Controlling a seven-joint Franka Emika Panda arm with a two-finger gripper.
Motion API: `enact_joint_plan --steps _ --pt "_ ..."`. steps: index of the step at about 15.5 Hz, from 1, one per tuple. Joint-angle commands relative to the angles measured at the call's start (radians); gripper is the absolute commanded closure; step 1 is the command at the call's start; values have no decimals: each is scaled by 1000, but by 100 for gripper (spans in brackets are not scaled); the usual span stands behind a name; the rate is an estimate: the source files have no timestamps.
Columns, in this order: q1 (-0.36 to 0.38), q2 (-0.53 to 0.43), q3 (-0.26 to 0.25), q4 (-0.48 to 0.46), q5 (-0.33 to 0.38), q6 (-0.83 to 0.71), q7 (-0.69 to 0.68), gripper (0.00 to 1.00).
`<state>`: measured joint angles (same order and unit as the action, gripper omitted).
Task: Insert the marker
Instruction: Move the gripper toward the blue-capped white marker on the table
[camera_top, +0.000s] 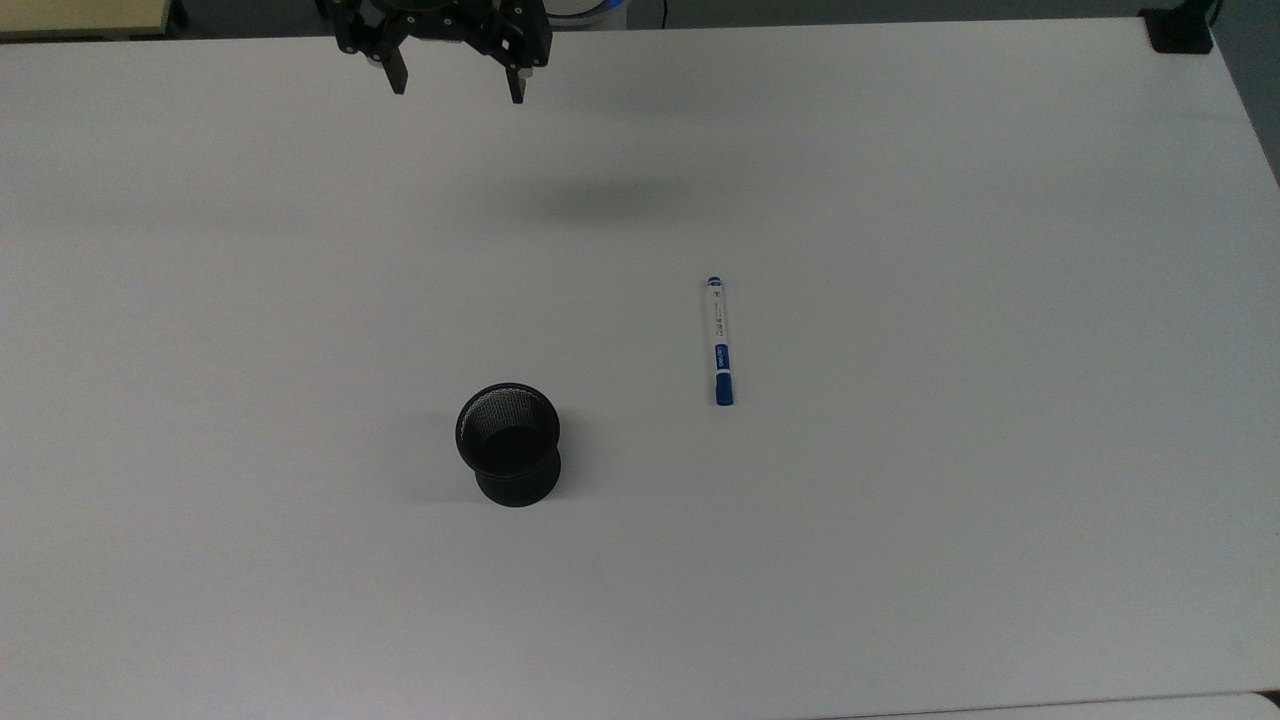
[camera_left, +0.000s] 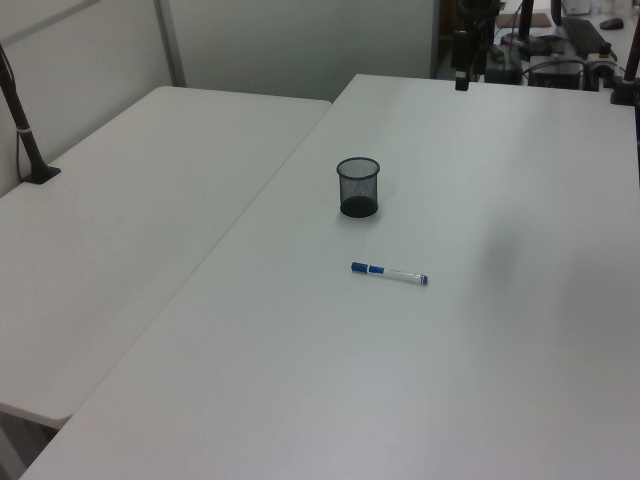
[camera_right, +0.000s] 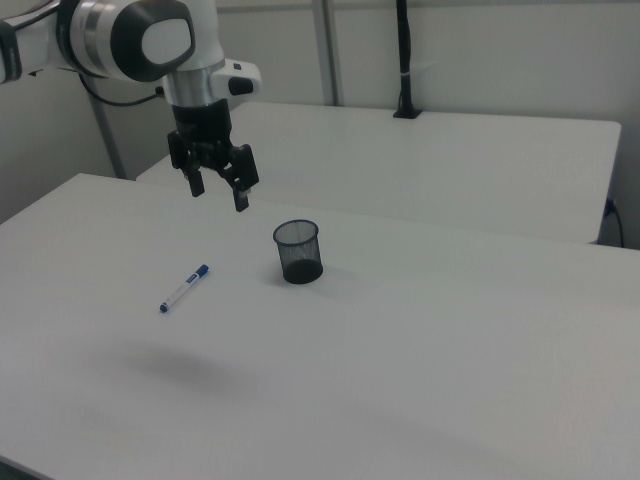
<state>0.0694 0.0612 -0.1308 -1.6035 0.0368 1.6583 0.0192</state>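
Pincer (camera_top: 457, 85) (camera_right: 219, 190) spread wide, empty, high above table (camera_top: 900, 560) (camera_right: 450, 380). Marker (camera_top: 720, 341) (camera_left: 389, 273) (camera_right: 184, 288) flat on table, well apart from pincer. Mesh cup (camera_top: 509, 443) (camera_left: 358, 187) (camera_right: 297, 250) upright, near marker, not touching.

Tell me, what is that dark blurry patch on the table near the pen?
In the top view it is a soft shadow on the white table, cast by the arm hanging above, beyond the marker. In the right view the same smudge lies nearer the camera than the marker, well below the open tool. The mesh cup throws only a faint shadow.
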Motion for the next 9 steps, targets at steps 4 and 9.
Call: enact_joint_plan --steps 4,9 --pt "21 38 0 16 17 -20 15 0" --pt "20 35 0 17 17 -22 11 0"
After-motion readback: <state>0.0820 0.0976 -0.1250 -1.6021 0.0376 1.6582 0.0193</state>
